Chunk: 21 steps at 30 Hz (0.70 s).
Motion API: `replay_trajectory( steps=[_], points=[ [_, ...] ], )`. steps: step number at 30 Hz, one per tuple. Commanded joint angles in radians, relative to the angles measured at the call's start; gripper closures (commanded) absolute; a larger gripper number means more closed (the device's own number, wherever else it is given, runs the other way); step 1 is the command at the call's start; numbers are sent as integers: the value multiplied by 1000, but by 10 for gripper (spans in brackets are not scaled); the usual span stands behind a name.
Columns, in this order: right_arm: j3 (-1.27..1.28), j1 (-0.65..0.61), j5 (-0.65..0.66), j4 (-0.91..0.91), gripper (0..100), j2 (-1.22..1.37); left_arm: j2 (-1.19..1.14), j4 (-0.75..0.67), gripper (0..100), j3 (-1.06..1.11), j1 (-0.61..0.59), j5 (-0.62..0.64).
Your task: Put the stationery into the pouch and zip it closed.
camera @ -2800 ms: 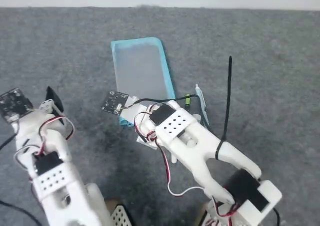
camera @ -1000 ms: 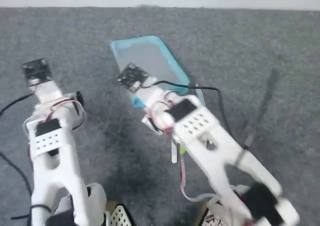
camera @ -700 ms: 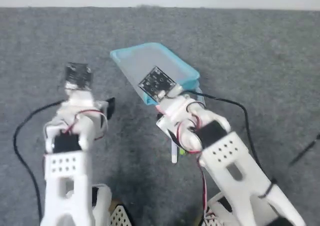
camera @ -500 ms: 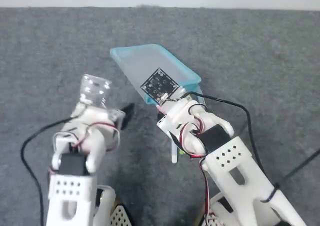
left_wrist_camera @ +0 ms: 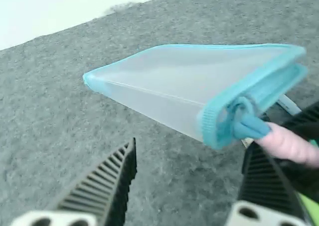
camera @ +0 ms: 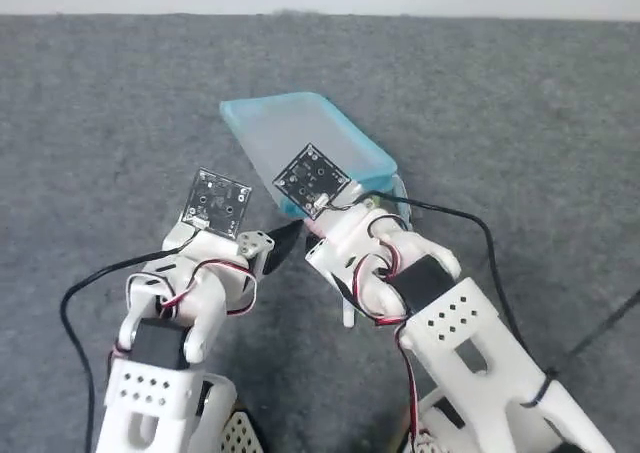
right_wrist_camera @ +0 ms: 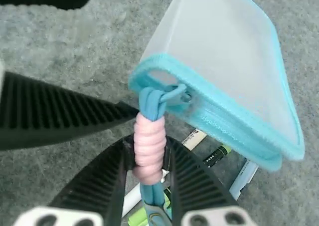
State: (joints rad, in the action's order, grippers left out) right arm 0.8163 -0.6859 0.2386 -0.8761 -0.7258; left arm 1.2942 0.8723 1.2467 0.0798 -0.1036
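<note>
Pouch (camera: 290,138) was held tilted by right claw (right_wrist_camera: 149,148), pinched on pink zip pull (right_wrist_camera: 148,131), likely for zip tension; left claw (left_wrist_camera: 191,153) was spread beside, probably for bracing.

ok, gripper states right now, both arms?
Left gripper: open, holding nothing.
Right gripper: shut on the pink zipper pull of the pouch.
</note>
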Motion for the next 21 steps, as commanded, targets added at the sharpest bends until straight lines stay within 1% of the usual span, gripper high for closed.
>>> replay_trajectory(
  steps=[1, 3, 15, 21],
  points=[
    [-6, -19, -12, -7, 992, -50, 21, -78, 677, -16, -84, 23],
    [-6, -22, -12, -7, 992, -50, 21, -83, 677, -15, -101, 23],
    [-6, -25, -8, -35, 992, -50, 21, -86, 687, -4, -100, 25],
    [-11, -25, -6, -68, 992, -114, 21, -186, 709, 76, -98, 20]
  ],
)
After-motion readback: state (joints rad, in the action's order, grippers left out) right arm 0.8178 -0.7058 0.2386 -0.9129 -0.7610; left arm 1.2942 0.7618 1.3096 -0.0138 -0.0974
